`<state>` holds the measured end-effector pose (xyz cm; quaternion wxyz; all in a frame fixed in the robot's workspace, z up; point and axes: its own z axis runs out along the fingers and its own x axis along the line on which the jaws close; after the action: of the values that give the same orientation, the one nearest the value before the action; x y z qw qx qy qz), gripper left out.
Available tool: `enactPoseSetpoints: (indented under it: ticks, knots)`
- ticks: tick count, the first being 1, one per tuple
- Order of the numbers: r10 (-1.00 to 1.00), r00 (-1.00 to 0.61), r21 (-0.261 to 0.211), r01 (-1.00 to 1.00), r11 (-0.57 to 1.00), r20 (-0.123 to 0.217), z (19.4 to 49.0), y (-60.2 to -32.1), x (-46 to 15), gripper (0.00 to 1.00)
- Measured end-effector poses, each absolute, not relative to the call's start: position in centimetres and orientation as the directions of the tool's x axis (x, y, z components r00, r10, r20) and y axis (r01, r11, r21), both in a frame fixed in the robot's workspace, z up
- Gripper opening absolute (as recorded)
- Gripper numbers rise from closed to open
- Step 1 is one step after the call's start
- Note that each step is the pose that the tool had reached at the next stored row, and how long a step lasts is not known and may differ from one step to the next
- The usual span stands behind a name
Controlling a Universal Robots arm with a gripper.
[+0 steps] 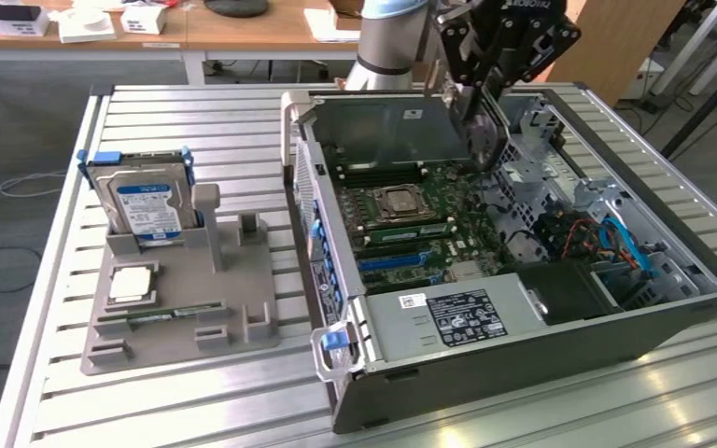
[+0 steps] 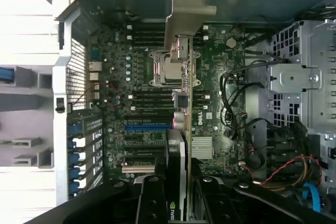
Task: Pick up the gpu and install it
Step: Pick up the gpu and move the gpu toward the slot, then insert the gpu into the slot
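1. Exterior view: my gripper (image 1: pixel 489 75) hangs over the far end of the case (image 1: pixel 521 369), clamped on the gpu (image 1: pixel 477 131). The card dangles edge-on above the motherboard (image 1: pixel 421 224) inside the open case. Outside the case, on the exterior view's left, the fixture (image 1: pixel 184 308) holds the hard drive (image 1: pixel 147 201).
2. Wrist view: I'm looking straight down the gpu (image 2: pixel 178 156) edge. The gripper (image 2: pixel 181 203) has its fingers (image 2: pixel 152 198) pinching both faces, and the bracket (image 2: pixel 189 9) is on the end farthest from them. The card is lined up over the motherboard (image 2: pixel 142 103) in the case (image 2: pixel 63 51). I can't tell if it's touching a slot.
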<state>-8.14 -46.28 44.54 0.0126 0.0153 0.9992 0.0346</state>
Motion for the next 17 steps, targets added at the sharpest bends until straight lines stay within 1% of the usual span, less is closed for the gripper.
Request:
enactPoseSetpoints:
  ticks: [5,17]
  knots:
    - [0.031,-0.999,0.07,0.03,0.997,-0.024,44.5,-46.3,-6.8,0.27]
    - [0.031,-0.999,0.07,0.03,0.997,-0.024,44.5,-46.3,-6.7,0.27]
